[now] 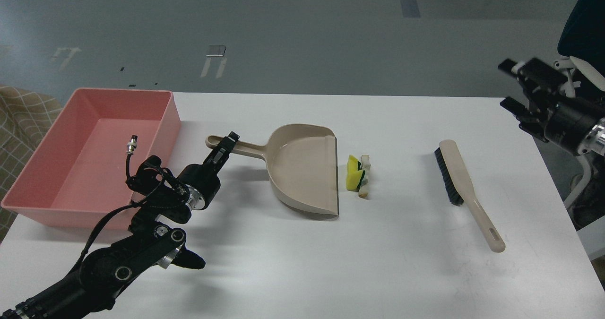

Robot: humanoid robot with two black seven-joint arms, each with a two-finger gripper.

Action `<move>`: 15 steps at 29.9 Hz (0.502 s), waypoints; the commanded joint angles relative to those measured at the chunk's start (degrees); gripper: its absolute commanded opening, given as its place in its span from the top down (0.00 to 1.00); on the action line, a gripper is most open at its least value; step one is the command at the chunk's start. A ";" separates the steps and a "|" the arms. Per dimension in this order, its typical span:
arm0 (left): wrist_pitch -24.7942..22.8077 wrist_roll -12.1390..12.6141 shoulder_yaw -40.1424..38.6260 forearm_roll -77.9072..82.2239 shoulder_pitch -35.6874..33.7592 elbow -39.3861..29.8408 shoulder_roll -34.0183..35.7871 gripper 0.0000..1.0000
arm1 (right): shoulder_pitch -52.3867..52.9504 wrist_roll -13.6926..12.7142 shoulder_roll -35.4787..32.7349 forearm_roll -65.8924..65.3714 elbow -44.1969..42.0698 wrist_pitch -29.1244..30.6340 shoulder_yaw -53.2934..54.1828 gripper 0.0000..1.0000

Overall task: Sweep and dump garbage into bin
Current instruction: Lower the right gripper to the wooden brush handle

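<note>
Two grippers show: the left gripper (228, 145) hangs at the dustpan (302, 168) handle, its jaws too end-on to judge, the right gripper (513, 85) spread wide off the white table (331, 262), garbage (358, 175) beside the dustpan's lip, brush (461, 182) right, bin (94, 153) left, nothing lettered.

Bench (302, 271) top looks smooth matt white, the pink bin (56, 201) and beige dustpan (302, 168) are smooth slightly shiny plastic, brush (465, 186) is same beige plastic with dark bristles, and my left tool (226, 147) is matt black.
</note>
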 commanded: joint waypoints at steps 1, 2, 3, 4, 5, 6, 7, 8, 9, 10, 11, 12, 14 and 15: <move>0.05 -0.03 -0.04 0.02 -0.09 -0.03 -0.02 1.00 | -0.76 -0.91 -7.71 -6.91 6.79 -0.14 -3.93 0.00; 0.05 -0.03 -0.04 0.02 -0.01 0.06 -0.02 1.00 | -1.28 -1.61 -10.16 -10.05 9.06 -0.05 -5.16 0.00; 0.05 -0.12 -0.04 0.02 -0.01 0.06 -0.02 1.00 | -1.81 -1.96 -11.40 -11.74 10.13 -0.14 -5.95 0.00; 0.05 -0.12 -0.04 0.02 -0.01 -0.03 -0.11 1.00 | -2.86 -2.14 -13.24 -14.89 12.05 -0.23 -7.18 0.00; 0.05 -0.12 -0.04 0.02 -0.01 0.06 -0.11 1.00 | -3.31 -2.14 -14.21 -16.22 12.94 -0.23 -7.63 0.00; 0.05 -0.12 -0.04 0.02 -0.01 0.06 -0.20 1.00 | -3.66 -2.23 -15.18 -17.54 13.74 -0.23 -7.98 0.00; 0.05 -0.12 -0.04 0.11 -0.01 -0.03 -0.20 1.00 | -3.92 -2.23 -16.67 -19.21 14.53 -0.23 -8.42 0.00; 0.05 -0.12 -0.04 0.19 -0.01 -0.03 -0.55 1.00 | -4.36 -2.32 -17.73 -20.44 15.14 -0.23 -8.77 0.00; 0.05 -0.12 0.05 0.28 -0.01 0.06 -0.72 1.00 | -4.80 -2.32 -17.91 -21.07 15.32 -0.14 -9.03 0.00; 0.05 -0.12 0.05 0.28 -0.01 -0.03 -0.90 1.00 | -5.85 -2.41 -17.92 -22.81 15.41 -0.14 -9.30 0.00; 0.05 -0.12 0.05 0.28 -0.01 0.06 -0.90 1.00 | -6.47 -2.49 -17.92 -23.87 15.41 -0.14 -9.30 0.00; 0.05 -0.12 0.05 0.37 -0.01 -0.03 -0.90 1.00 | -7.00 -2.58 -17.83 -25.02 15.41 -0.23 -9.30 0.00; 0.05 -0.29 -0.04 0.37 -0.01 -0.03 -0.99 1.00 | -7.88 -3.89 -17.65 -28.88 15.33 -0.23 -9.30 0.00; 0.05 -0.38 -0.04 0.37 -0.01 -0.03 -0.99 1.00 | -7.97 -4.25 -17.48 -29.33 15.33 -0.23 -9.30 0.00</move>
